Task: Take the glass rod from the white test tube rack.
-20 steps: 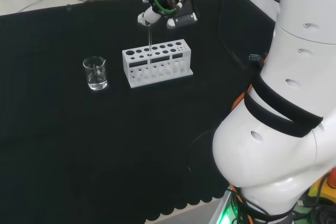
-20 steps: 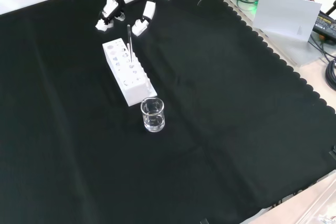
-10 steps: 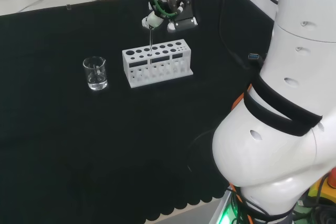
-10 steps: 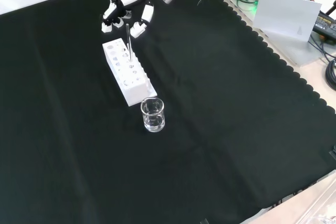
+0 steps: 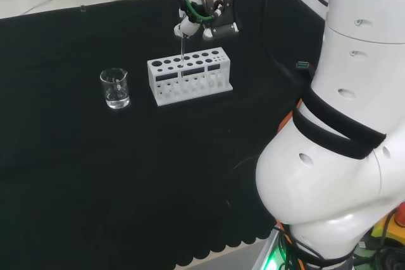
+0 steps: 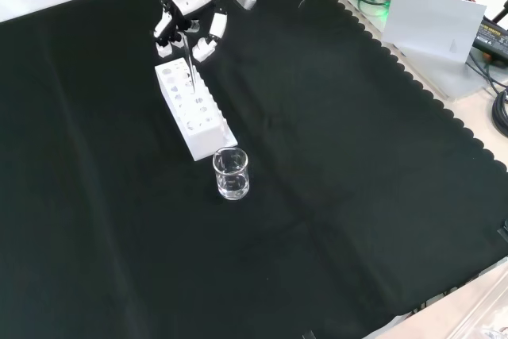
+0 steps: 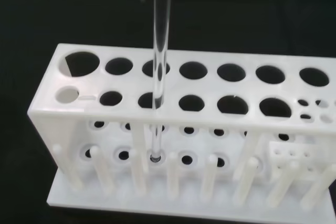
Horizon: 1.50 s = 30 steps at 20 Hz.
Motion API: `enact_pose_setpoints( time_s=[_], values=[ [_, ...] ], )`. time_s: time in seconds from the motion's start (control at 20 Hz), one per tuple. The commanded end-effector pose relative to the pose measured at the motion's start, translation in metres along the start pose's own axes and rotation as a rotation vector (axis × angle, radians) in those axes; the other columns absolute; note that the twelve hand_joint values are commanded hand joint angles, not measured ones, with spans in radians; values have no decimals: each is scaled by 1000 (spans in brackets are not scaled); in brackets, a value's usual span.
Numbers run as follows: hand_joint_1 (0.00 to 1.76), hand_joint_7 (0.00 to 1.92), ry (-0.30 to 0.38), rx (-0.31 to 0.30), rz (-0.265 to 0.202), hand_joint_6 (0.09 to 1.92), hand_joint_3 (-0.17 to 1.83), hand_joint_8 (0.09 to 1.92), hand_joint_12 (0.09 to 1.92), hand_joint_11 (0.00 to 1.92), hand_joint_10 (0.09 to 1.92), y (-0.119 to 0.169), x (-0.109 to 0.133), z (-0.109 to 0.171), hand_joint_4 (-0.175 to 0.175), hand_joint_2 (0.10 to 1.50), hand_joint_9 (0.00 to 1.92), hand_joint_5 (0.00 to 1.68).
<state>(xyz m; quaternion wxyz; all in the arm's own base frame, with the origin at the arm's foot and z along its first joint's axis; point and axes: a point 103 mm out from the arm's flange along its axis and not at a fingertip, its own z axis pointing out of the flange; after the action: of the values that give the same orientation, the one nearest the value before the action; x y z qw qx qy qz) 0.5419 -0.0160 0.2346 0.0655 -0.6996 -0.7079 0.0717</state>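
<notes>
Head view: the hand (image 5: 201,22) sits right over the glass rod (image 5: 182,52), w/ its fingers bent in round the rod's top end. Can't tell if they touch it yet. The rod stands straight up in a hole of the white rack (image 5: 190,75), bottom end down on the rack's base. So the pull should go straight up, along the rod.
</notes>
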Motion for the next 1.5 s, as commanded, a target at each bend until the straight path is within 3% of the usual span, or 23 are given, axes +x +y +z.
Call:
enact_pose_setpoints(
  time_s=[0.05, 0.25, 0.4, 0.65, 0.95, 1.1, 1.25, 1.4, 1.5],
  values=[
    [999, 1099, 2, -4, 4, 857, 540, 1123, 717, 1812, 684, 0, 5, 2, -175, 770, 1692, 729],
    [1090, 1163, 52, -8, 3, 847, 555, 1115, 607, 1878, 589, -1, 7, -3, -175, 761, 1745, 825],
    [1112, 1175, 19, -3, 4, 848, 563, 1116, 589, 1890, 575, -2, 8, -6, -175, 763, 1748, 844],
    [1121, 1179, 33, 13, -6, 851, 571, 1118, 582, 1895, 572, -3, 20, -18, -175, 766, 1748, 849],
    [1167, 1183, 8, -13, -9, 864, 621, 1118, 537, 1910, 572, -6, 31, -13, -175, 726, 1728, 858],
    [1171, 1215, 65, -43, -15, 943, 291, 1111, 473, 1898, 617, -3, 29, -13, -175, 939, 1695, 988],
    [1179, 1250, 55, -78, -21, 910, 162, 1117, 431, 1845, 656, -2, 29, -12, -175, 1000, 1680, 1039],
    [1270, 1142, 102, -146, -7, 930, 471, 996, 440, 1768, 736, -3, 31, -13, -175, 832, 1639, 1064],
    [1289, 1128, 132, -204, 1, 909, 636, 1083, 482, 1720, 794, -3, 32, -17, -175, 754, 1619, 1059]
  ],
)
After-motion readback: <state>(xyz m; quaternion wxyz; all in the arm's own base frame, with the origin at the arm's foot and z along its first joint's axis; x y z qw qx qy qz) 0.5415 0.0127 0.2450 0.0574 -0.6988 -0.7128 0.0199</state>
